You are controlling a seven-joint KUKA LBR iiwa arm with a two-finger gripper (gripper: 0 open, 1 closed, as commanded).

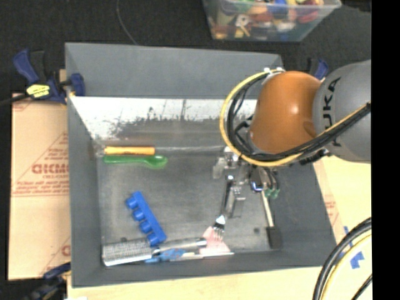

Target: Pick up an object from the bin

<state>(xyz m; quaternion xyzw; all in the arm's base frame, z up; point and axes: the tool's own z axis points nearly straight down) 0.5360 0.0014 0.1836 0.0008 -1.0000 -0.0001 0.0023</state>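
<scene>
Hovering right of frame centre, gripper (232, 189) is over a slim grey stick (224, 214). Stick's long axis is diagonal, upper right to lower left, with its pale tip low beside a pink scrap (215, 239). Can't tell how far the gripper is open or whether it has hold of anything. Arm (340, 111) reads "KUKA". 1 black-ended rod (270, 224) lies just right, near-vertical.

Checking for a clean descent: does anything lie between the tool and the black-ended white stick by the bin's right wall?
Nothing visible does. The tool hangs just left of the stick, with only bare bin floor between. The pink-and-white piece lies off toward the front wall, out of the way.
</scene>
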